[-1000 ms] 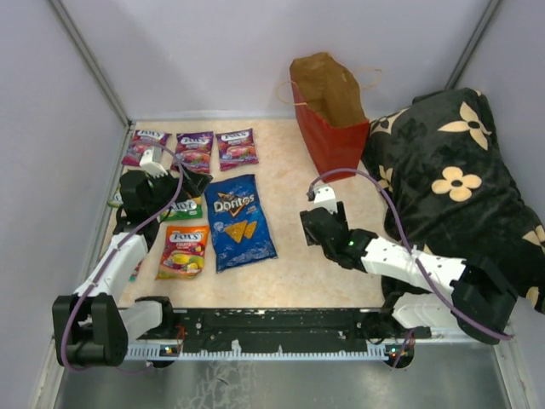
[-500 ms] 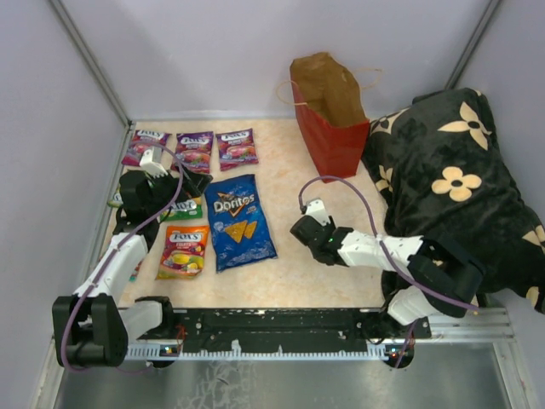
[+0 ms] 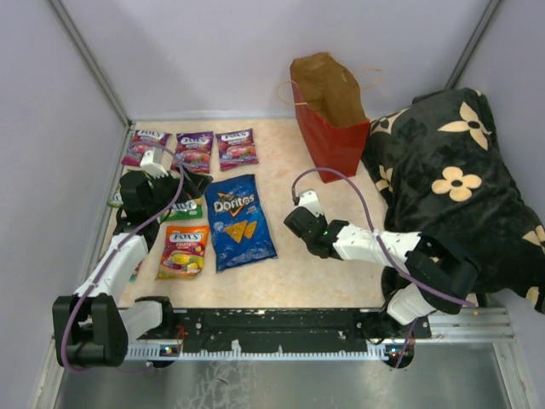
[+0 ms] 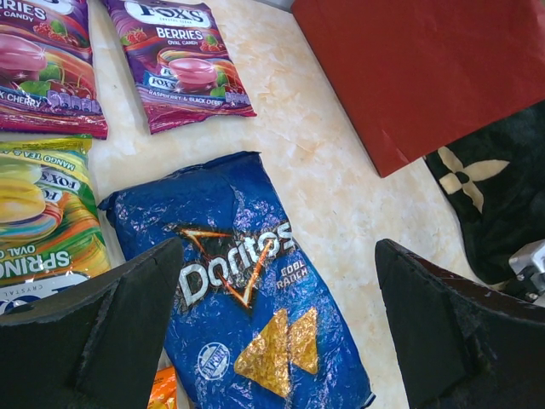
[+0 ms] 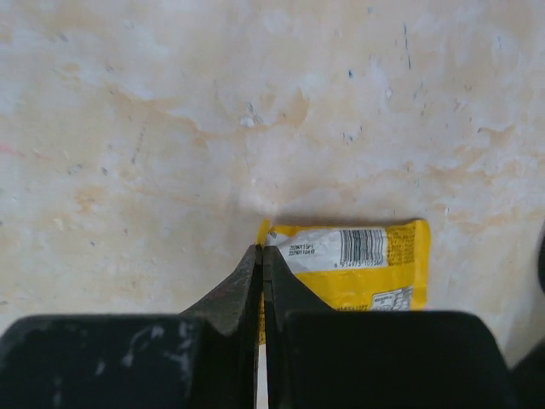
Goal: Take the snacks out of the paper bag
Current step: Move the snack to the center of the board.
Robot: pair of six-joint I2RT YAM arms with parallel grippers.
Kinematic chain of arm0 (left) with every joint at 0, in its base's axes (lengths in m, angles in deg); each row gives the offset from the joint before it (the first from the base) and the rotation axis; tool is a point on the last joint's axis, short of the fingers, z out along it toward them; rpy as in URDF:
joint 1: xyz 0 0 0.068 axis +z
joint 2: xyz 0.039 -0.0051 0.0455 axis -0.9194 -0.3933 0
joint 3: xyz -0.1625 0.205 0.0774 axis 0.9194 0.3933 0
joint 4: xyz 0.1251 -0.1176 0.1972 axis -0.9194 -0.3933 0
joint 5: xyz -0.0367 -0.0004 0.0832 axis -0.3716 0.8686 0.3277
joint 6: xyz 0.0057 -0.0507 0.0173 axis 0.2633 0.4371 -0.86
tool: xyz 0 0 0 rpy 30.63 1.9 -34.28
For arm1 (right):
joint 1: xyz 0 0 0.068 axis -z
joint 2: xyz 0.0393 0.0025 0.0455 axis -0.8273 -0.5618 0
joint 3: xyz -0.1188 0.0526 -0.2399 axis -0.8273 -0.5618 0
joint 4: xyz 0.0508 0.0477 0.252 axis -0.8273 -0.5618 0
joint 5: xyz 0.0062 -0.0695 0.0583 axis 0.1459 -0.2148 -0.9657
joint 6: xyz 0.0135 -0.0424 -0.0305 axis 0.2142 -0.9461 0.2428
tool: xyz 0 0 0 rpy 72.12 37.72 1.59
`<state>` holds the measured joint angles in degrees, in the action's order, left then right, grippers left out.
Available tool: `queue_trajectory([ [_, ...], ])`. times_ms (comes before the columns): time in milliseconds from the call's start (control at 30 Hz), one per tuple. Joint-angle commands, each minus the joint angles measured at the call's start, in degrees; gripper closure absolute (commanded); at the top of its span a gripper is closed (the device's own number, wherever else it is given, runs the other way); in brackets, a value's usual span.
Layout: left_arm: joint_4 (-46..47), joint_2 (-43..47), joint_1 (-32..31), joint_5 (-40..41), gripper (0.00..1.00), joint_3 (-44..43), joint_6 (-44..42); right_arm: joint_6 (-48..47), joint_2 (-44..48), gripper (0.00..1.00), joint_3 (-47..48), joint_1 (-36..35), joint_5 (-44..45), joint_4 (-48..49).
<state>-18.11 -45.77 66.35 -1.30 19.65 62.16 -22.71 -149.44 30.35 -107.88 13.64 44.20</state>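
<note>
The red paper bag (image 3: pixel 328 119) stands upright at the back, its red side (image 4: pixel 409 68) also in the left wrist view. Of the snacks, the blue Doritos bag (image 3: pixel 241 221) lies flat with purple Fox's packets (image 3: pixel 194 151) behind it, and a green one (image 3: pixel 183 209) and an orange one (image 3: pixel 184 251) to its left. My left gripper (image 4: pixel 277 251) hangs open over the Doritos bag (image 4: pixel 247 290). My right gripper (image 5: pixel 261 250) is low on the table right of the chips, shut on the left edge of a small yellow packet (image 5: pixel 375 264).
A black flowered cushion (image 3: pixel 451 187) fills the right side beside the paper bag. Grey walls close in the table on the left, back and right. The right arm (image 3: pixel 375 247) stretches leftward across the table's middle.
My right arm has reached lower and its jaws have shut on the yellow packet's edge. The left arm and the laid-out snacks have stayed put.
</note>
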Motion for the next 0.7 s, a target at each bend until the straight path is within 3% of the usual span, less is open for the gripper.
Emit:
queue_trajectory([
  [0,1.83,0.51,0.24,-0.58,0.0,0.5,-0.78,-2.85,-1.69,1.0,6.79,0.17,0.8,3.69],
  [167,1.94,0.27,0.27,-0.74,0.0,0.55,-0.77,-3.59,-6.23,1.0,14.19,0.85,1.27,8.66],
  [300,1.94,-0.01,0.27,-0.95,0.0,0.42,-0.87,-8.19,-12.31,1.0,22.65,1.6,-4.49,12.37],
  [500,1.74,0.16,0.28,-0.23,0.0,0.33,-1.34,-33.79,-22.21,1.0,34.11,2.69,-21.45,13.25],
  [667,1.48,0.25,0.24,0.03,0.0,0.23,-1.65,-51.89,-24.36,1.0,36.07,4.03,-25.43,12.24],
])
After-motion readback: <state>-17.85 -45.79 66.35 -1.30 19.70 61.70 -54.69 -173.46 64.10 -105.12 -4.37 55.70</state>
